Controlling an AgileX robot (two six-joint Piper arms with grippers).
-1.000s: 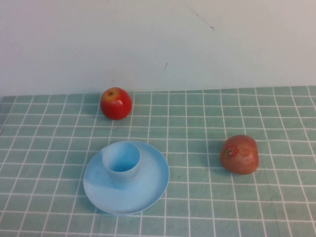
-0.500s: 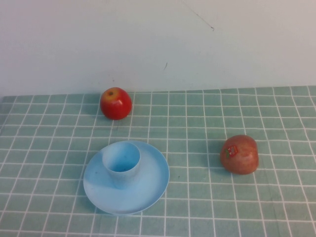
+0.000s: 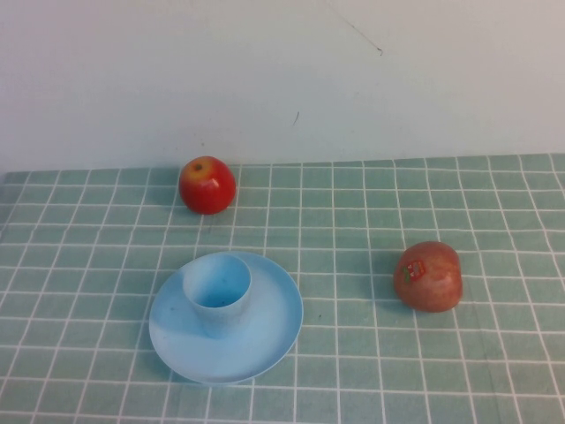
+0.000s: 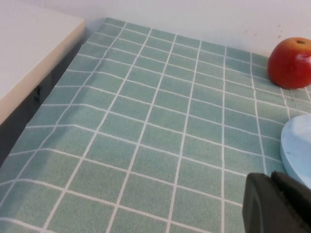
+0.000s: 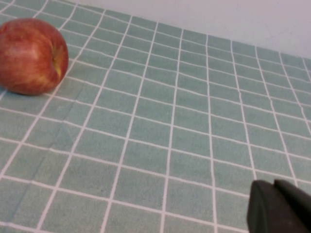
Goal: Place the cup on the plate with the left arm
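1. The left end effector [image 4: 278,204] shows only in its own wrist view as a matte black, blocky form with rounded upper corners.
2. A thin seam runs down its middle, parting it into two dark halves that lie flush against each other.
3. The right end effector [image 5: 281,208] shows only in the right wrist view, the same matte black with softly rounded edges.
4. It carries a similar narrow groove between two dark parts.
5. Neither piece shows screws, labels, markings or cables in the visible portion.
6. The high view shows no part of either arm.
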